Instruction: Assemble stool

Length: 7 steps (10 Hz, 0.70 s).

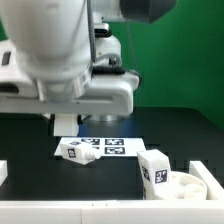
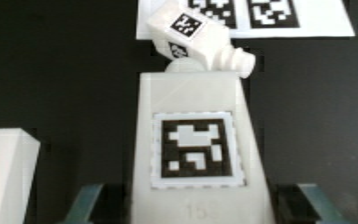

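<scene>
In the wrist view a white stool leg [image 2: 194, 130] with a black-and-white tag lies lengthwise between my fingers. My gripper [image 2: 201, 205] is shut on its near end, one finger [image 2: 98, 205] on each side. A second tagged leg [image 2: 202, 45] lies tilted just past the tip of the held one. In the exterior view my gripper [image 1: 65, 124] sits low under the big white arm and the held leg is mostly hidden. The second leg [image 1: 78, 152] lies in front of it. The round seat [image 1: 192, 186] rests at the exterior view's right, with another tagged leg [image 1: 153, 170] against it.
The marker board [image 1: 108, 146] lies flat on the black table behind the loose leg; it also shows in the wrist view, marker board [image 2: 256, 15]. A white bar [image 2: 7, 175] stands beside the held leg. A white block [image 1: 3, 172] sits at the exterior view's left edge.
</scene>
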Motion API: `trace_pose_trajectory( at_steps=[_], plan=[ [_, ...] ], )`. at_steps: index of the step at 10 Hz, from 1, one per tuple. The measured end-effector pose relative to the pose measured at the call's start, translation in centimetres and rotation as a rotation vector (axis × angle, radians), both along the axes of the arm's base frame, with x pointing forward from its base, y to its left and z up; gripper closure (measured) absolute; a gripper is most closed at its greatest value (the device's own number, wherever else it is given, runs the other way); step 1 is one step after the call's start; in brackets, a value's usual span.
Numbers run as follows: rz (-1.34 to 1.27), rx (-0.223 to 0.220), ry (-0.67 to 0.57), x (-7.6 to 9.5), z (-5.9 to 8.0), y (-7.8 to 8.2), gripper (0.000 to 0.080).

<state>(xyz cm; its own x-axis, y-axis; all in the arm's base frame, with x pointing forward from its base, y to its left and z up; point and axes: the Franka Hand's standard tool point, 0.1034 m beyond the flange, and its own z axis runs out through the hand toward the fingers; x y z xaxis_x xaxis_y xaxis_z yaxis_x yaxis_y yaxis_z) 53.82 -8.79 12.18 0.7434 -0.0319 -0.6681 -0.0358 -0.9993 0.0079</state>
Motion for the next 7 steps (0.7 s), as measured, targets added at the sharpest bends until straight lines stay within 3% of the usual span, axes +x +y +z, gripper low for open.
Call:
trace_pose_trajectory(
  at_steps=[3,7],
  plan=[
    [0.01,-0.012,-0.195,1.0,-0.1,-0.1,0.0465],
    [-0.005,-0.041,-0.487,4.2,5.9,7.8,0.0465]
  ],
)
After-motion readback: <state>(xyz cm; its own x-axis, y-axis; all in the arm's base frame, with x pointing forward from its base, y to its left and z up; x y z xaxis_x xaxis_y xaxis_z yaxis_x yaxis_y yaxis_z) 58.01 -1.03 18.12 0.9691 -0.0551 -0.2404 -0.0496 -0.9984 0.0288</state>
